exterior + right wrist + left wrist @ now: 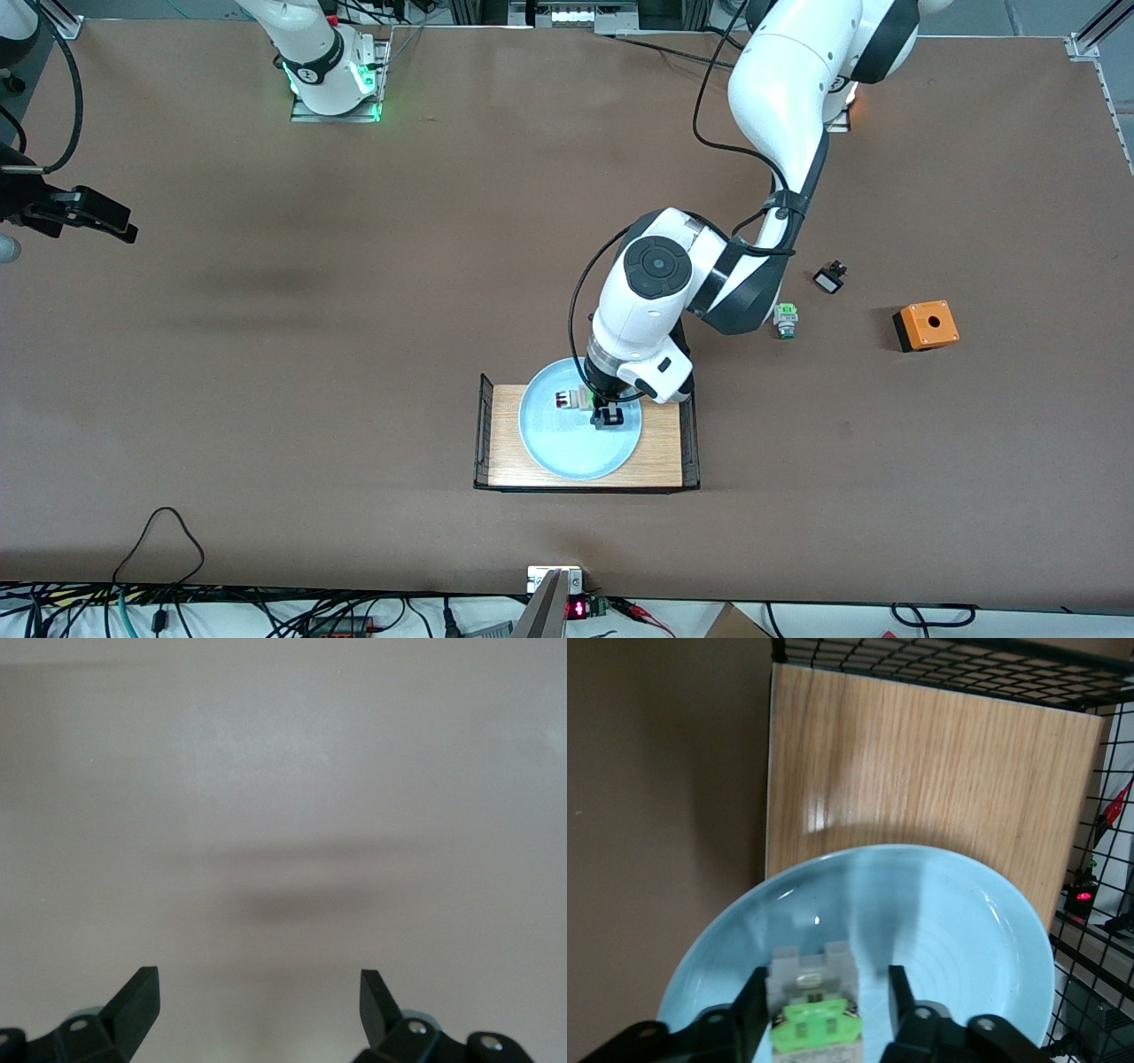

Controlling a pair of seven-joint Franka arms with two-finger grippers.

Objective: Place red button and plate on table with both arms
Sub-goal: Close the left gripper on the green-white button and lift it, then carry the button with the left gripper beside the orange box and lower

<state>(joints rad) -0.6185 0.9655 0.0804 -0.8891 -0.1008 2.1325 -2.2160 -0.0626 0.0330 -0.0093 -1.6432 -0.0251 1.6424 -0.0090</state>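
The light blue plate (576,443) lies on a light-wood tray (660,452). The red button (568,400) lies on its side in the plate, its red cap toward the right arm's end. My left gripper (603,414) is low over the plate, open, with its fingers on either side of the button's white end. In the left wrist view the red button (813,1001) sits between the fingers (751,1005); one finger touches it and the other stands apart, over the plate (966,930). My right gripper (120,229) waits open and empty over bare table (283,815).
The tray (921,762) has black wire ends (484,430). Toward the left arm's end lie a green-and-white switch (785,319), a small black part (830,278) and an orange box with a hole (926,325).
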